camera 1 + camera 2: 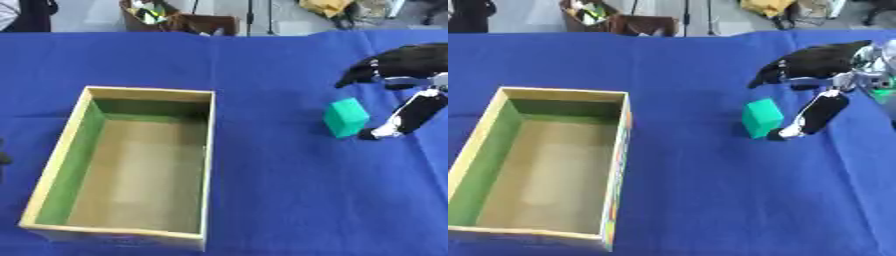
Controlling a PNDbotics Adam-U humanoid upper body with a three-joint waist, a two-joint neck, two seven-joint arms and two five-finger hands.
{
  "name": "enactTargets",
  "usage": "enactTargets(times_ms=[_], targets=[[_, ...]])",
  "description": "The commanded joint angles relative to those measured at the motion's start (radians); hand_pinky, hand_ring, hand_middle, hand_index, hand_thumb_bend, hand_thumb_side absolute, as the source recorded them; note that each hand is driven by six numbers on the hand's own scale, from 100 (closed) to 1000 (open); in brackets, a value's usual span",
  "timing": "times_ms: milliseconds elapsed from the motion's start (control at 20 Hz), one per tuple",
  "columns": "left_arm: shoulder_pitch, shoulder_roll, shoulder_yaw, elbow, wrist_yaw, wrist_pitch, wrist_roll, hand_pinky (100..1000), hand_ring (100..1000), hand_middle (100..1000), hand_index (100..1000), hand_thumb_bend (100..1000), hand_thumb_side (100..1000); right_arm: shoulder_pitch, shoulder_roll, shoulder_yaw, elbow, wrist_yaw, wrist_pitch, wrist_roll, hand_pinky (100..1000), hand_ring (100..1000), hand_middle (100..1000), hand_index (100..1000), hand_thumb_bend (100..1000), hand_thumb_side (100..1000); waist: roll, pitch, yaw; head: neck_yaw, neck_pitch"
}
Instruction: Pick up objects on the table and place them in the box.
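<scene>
On the blue cloth [262, 190], the green block [346, 117] stands right of the open wooden box [208, 150], well apart from it. The right hand [824, 65] comes in from the right with fingers [776, 70] spread above the block and thumb [811, 117] low beside it, not closed on it. The box holds nothing.

You see a matt blue cloth [262, 200] with soft creases, a pale wooden box [206, 150] painted green inside, and a smooth green block [346, 117].
</scene>
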Motion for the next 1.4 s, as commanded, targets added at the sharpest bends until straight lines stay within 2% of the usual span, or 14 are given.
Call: enactTargets(times_ms=[50, 600, 900, 1000, 1100, 1200, 1400], targets=[[-0.005, 0.006, -0.007, -0.019, 0.0, -0.003, -0.004, 100, 370, 451, 491, 100, 897, -0.021, -0.008, -0.013, 0.036, 0.026, -0.173, 0.159, 869, 937, 887, 988, 447, 695, 0.002, -0.016, 0.001, -0.002, -0.011], [-0.002, 0.0, -0.011, -0.019, 0.0, -0.003, -0.009, 100, 370, 452, 491, 100, 898, -0.056, 0.049, -0.018, 0.148, 0.078, -0.189, 0.122, 867, 928, 870, 978, 455, 698, 0.008, -0.011, 0.004, -0.008, -0.013], [-0.001, -0.003, -0.012, -0.019, -0.001, -0.004, -0.011, 100, 371, 453, 491, 100, 899, -0.073, 0.074, -0.023, 0.188, 0.105, -0.184, 0.075, 860, 910, 838, 938, 431, 695, 0.01, -0.008, 0.006, -0.01, -0.009], [-0.001, -0.003, -0.012, -0.019, -0.001, -0.003, -0.011, 100, 371, 453, 491, 100, 900, -0.075, 0.077, -0.02, 0.195, 0.103, -0.19, 0.065, 855, 893, 788, 880, 399, 683, 0.01, -0.007, 0.005, -0.01, -0.007], [-0.002, -0.003, -0.012, -0.019, -0.001, -0.003, -0.013, 100, 371, 453, 491, 100, 900, -0.078, 0.08, -0.021, 0.201, 0.092, -0.191, 0.054, 844, 867, 697, 790, 305, 682, 0.01, -0.007, 0.005, -0.009, -0.006], [-0.001, -0.004, -0.012, -0.019, -0.001, -0.003, -0.013, 100, 371, 453, 491, 100, 900, -0.082, 0.082, -0.026, 0.203, 0.077, -0.186, 0.035, 828, 838, 595, 686, 100, 676, 0.01, -0.007, 0.004, -0.009, -0.004], [-0.002, -0.003, -0.012, -0.019, -0.001, -0.004, -0.013, 100, 372, 453, 491, 100, 900, -0.086, 0.087, -0.03, 0.218, 0.073, -0.169, -0.005, 805, 799, 501, 566, 100, 595, 0.01, -0.007, 0.005, -0.01, -0.003]])
